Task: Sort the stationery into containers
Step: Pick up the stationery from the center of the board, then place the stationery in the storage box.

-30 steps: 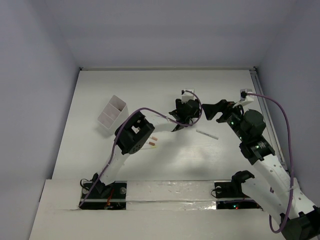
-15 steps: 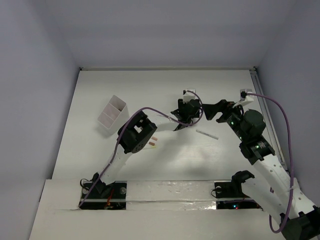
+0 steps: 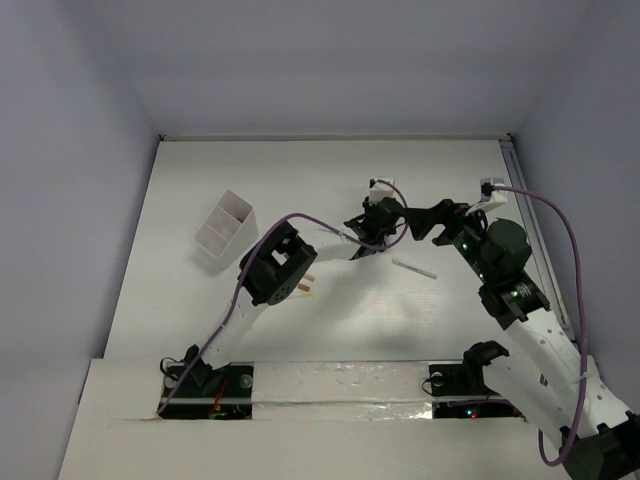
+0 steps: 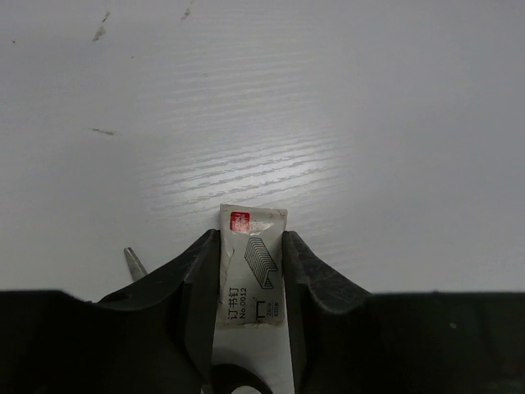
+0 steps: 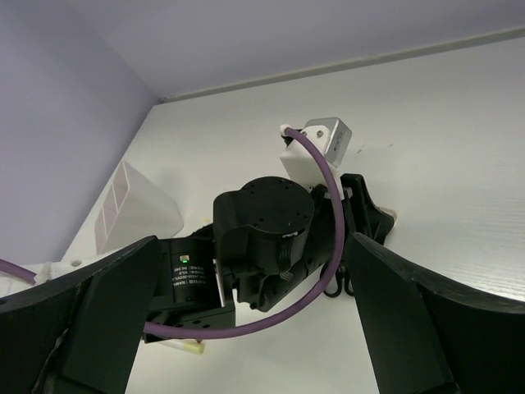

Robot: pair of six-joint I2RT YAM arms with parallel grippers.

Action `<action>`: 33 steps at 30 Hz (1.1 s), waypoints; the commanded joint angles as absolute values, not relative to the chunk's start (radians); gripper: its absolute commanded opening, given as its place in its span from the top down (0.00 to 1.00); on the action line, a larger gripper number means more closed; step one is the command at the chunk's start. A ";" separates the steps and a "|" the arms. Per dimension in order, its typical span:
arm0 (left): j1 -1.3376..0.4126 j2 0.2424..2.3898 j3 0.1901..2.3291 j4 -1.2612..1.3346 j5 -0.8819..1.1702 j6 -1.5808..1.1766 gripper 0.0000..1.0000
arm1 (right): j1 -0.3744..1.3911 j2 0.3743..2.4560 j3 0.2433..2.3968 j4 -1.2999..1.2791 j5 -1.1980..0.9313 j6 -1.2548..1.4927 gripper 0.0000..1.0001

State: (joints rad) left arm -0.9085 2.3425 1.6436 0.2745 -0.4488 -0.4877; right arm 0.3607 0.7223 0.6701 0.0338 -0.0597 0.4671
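In the left wrist view my left gripper (image 4: 252, 246) is shut on a small beige block (image 4: 253, 267) with a red label, which lies on the table. A scissors blade tip (image 4: 131, 263) shows left of the fingers and a black handle loop (image 4: 238, 382) below the block. In the top view the left gripper (image 3: 392, 216) sits mid-table, close to my right gripper (image 3: 428, 220). The right gripper (image 5: 254, 246) is open and empty and faces the left wrist. The scissors handles (image 5: 340, 287) show under that wrist. The white compartment box (image 3: 225, 232) stands far left.
A white stick (image 3: 414, 268) lies on the table below the right gripper. Pink- and yellow-tipped sticks (image 3: 306, 284) lie by the left arm's elbow; one yellow tip (image 5: 189, 347) shows in the right wrist view. The box (image 5: 135, 205) shows there too. Walls enclose the table.
My left gripper and elbow have shifted slightly right and toward the far side. The right arm has not moved.
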 commanded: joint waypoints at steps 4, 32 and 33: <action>-0.904 2.215 1.597 0.370 -0.426 -0.440 0.79 | 0.359 0.709 0.689 0.072 -0.043 0.451 0.00; -0.302 1.178 0.607 0.518 -0.477 -0.658 0.77 | 0.359 0.779 0.678 0.110 -0.092 0.471 0.00; -0.293 1.184 0.609 0.517 -0.474 -0.658 0.77 | 0.359 0.781 0.680 0.109 -0.092 0.469 0.00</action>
State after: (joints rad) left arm -0.3130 1.1843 0.5957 0.4667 -0.5011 -0.6415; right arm 0.3607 0.7792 0.6701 0.0498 -0.0795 0.4686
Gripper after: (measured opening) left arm 0.283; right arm 0.995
